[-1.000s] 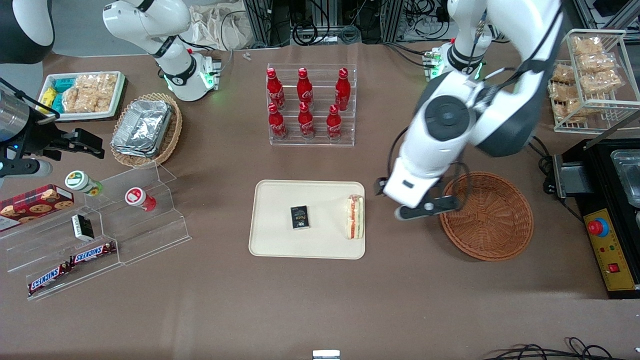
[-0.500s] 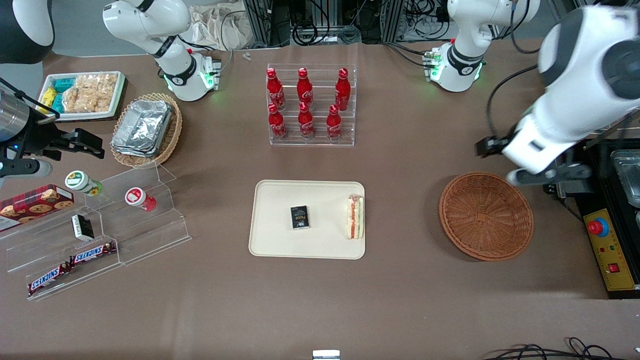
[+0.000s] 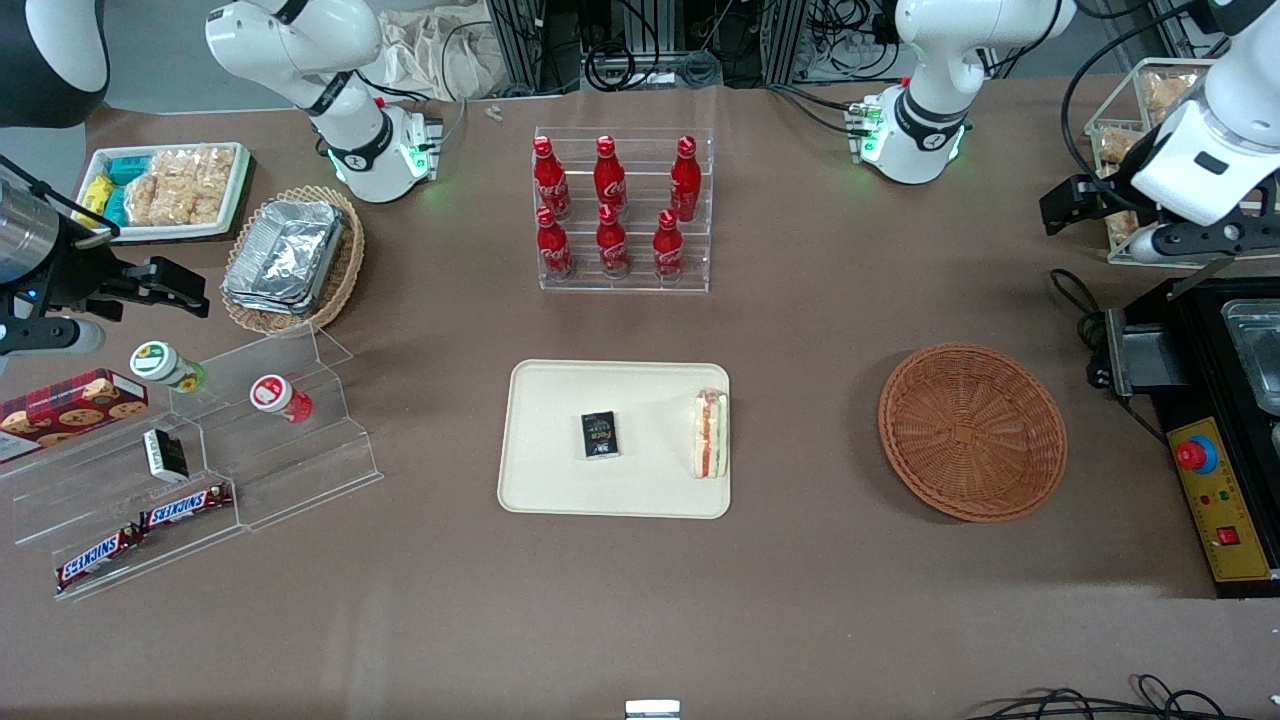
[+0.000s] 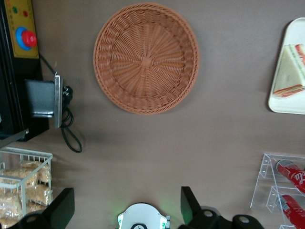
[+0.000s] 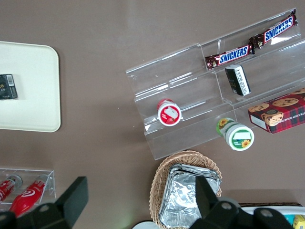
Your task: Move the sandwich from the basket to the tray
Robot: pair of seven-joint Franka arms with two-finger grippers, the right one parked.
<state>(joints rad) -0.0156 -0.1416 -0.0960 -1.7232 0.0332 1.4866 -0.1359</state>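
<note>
Plainly, the moment by its parts:

Sandwich [image 3: 710,434]: it lies on the tray [image 3: 545,480], along the tray's short edge nearest the basket, filling stripe facing up, apart from the small black packet [image 3: 600,435] at the tray's middle.

Basket [image 3: 972,432]: it holds nothing; the left wrist view shows bare weave right to the hub. It sits on the desk toward the working arm's end, well apart from the tray.

Gripper [image 3: 1120,225]: raised near the desk edge at the working arm's end, beside the wire rack of snacks [image 3: 1175,150] and farther from the front camera than the basket. In the left wrist view the two fingers stand wide apart with only desk and another arm's white base showing between them, so it holds nothing.

Step in hand: judging by how things lie, the placing is done and the arm is clear of the work area; this looks like the retreat.

Next move: little is called for beyond parking the arm without brushing the wire rack or the black machine [image 3: 1235,440] at that end of the desk.

Other things: red bottles [image 3: 610,205] stand in a clear rack near the desk's middle, untouched.
</note>
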